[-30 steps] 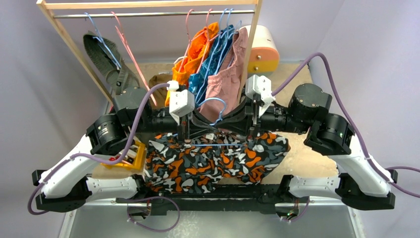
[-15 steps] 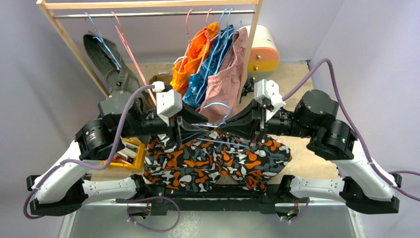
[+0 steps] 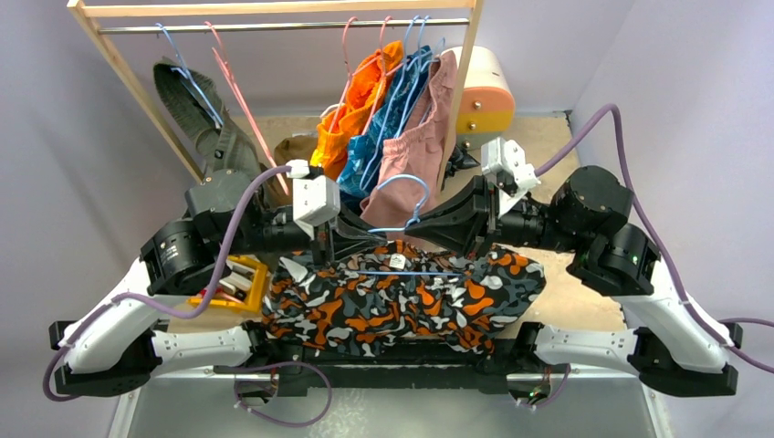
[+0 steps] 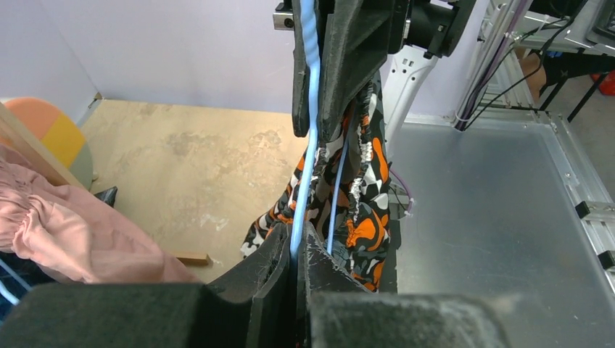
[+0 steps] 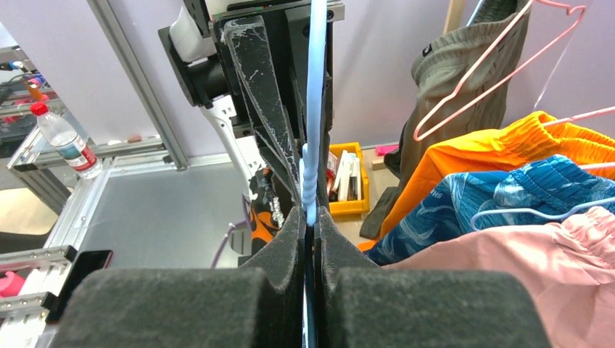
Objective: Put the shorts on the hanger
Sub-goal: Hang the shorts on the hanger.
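The light-blue wire hanger (image 3: 402,194) is held up between both arms, hook pointing at the rack. The camouflage shorts (image 3: 392,306) hang with its bottom bar inside their waist opening, above the near table edge. My left gripper (image 3: 358,234) is shut on the hanger's left shoulder wire; in the left wrist view (image 4: 296,245) the blue wire (image 4: 310,109) runs out of the pinched fingers, with the shorts (image 4: 359,196) beyond. My right gripper (image 3: 416,230) is shut on the right shoulder wire; the right wrist view (image 5: 310,219) shows the wire (image 5: 315,109) clamped between its pads.
A wooden clothes rack (image 3: 137,87) stands behind. On it hang orange shorts (image 3: 351,100), blue shorts (image 3: 392,109), pink shorts (image 3: 415,151), an olive garment (image 3: 196,114) and pink-red hangers (image 3: 239,91). A yellow bin (image 3: 233,285) sits at the left, a cream-orange drum (image 3: 484,87) at the back.
Both grippers have barely moved the hanger. The shorts still hang with the hanger's bottom bar inside their waist opening.
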{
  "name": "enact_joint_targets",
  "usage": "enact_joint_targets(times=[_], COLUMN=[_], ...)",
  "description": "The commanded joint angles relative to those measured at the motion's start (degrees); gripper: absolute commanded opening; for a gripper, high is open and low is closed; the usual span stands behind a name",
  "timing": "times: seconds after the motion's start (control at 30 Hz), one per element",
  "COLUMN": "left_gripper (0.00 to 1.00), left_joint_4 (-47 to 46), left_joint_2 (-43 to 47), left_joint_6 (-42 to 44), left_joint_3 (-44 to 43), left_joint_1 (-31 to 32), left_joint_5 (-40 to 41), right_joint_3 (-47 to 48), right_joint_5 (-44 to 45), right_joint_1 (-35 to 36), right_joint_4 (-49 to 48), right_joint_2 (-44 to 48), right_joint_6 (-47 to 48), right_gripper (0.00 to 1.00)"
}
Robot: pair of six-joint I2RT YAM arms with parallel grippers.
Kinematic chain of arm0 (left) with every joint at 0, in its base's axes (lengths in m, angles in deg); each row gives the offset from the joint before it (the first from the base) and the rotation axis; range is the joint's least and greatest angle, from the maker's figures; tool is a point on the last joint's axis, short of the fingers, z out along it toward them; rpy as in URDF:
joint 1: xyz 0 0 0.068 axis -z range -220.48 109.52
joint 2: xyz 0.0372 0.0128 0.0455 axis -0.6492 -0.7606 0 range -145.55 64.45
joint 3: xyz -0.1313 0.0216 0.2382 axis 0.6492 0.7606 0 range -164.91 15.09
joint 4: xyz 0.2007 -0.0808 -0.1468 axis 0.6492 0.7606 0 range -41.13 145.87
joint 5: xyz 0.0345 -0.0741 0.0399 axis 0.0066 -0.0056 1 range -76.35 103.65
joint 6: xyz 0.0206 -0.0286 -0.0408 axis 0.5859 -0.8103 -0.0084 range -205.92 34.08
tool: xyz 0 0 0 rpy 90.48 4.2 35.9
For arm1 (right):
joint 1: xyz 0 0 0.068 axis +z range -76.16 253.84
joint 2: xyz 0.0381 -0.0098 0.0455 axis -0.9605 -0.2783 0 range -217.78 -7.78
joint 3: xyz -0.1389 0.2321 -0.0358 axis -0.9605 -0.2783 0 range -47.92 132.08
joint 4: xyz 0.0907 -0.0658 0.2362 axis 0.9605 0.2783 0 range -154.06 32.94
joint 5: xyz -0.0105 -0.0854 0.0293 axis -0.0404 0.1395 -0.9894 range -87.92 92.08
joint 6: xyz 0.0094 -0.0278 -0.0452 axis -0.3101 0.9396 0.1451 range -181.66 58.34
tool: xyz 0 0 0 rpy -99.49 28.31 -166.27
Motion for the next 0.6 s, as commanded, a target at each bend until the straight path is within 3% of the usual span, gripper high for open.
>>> enact_joint_targets(times=[0.0, 0.17, 0.37, 0.4, 0.47, 0.57], left_gripper=[0.0, 0.0, 0.0, 0.0, 0.0, 0.04], left_joint_4=[-4.7, -4.6, -4.4, -4.4, -4.4, -4.4], left_joint_2=[-0.8, -0.7, -1.2, -1.3, -1.3, -0.7], left_joint_6=[-1.0, -0.6, 0.0, 0.1, 0.2, 0.2], left_joint_3=[-1.5, -2.1, -2.9, -2.9, -2.9, -2.8], left_joint_1=[-0.6, -0.6, -0.6, -0.6, -0.7, -0.6], left_joint_5=[2.7, 2.3, 1.8, 1.9, 2.3, 4.8], right_joint_3=[2.1, 4.3, 4.9, 4.8, 4.8, 4.6], right_joint_5=[-1.3, -1.6, -2.5, -2.5, -2.5, -1.9], right_joint_1=[0.8, 0.8, 0.8, 0.8, 0.8, 0.8], right_joint_4=[-2.3, 0.1, 0.9, 1.0, 0.9, 0.3], right_joint_2=[-1.3, -2.7, -3.5, -3.6, -3.5, -2.6], right_joint_6=[-0.6, -0.1, -0.2, -0.1, -0.1, -0.4], right_gripper=[0.07, 0.22, 0.23, 0.2, 0.03, 0.0])
